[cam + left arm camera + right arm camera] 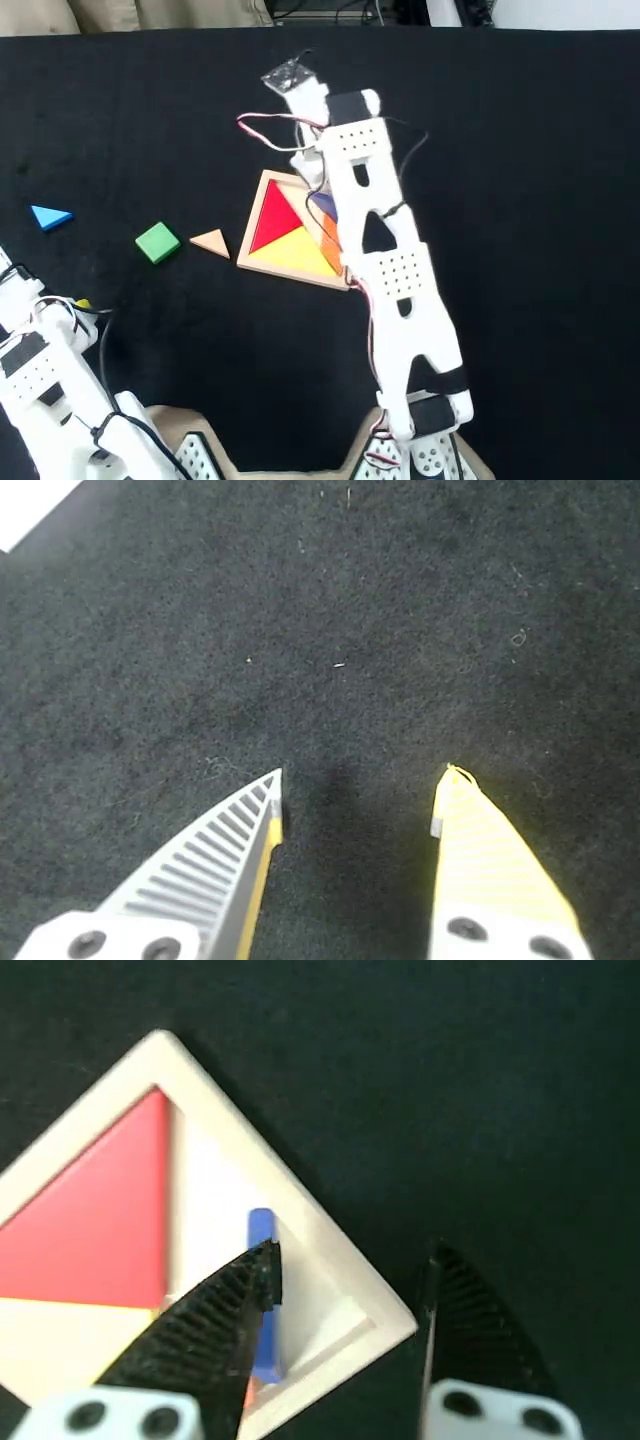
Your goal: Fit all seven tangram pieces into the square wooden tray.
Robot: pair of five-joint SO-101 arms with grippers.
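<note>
The square wooden tray lies mid-table holding a red triangle, a yellow triangle, a blue piece and an orange piece. The right arm stretches over the tray's right side. My right gripper is open astride the tray rim, with one finger inside beside the blue piece, which looks tilted on edge, and the other finger over the cloth. The red triangle sits beside it. My left gripper is open over bare black cloth.
Three loose pieces lie left of the tray: a blue triangle, a green square and a pale orange triangle. The left arm is at the near left corner. Black cloth covers the table.
</note>
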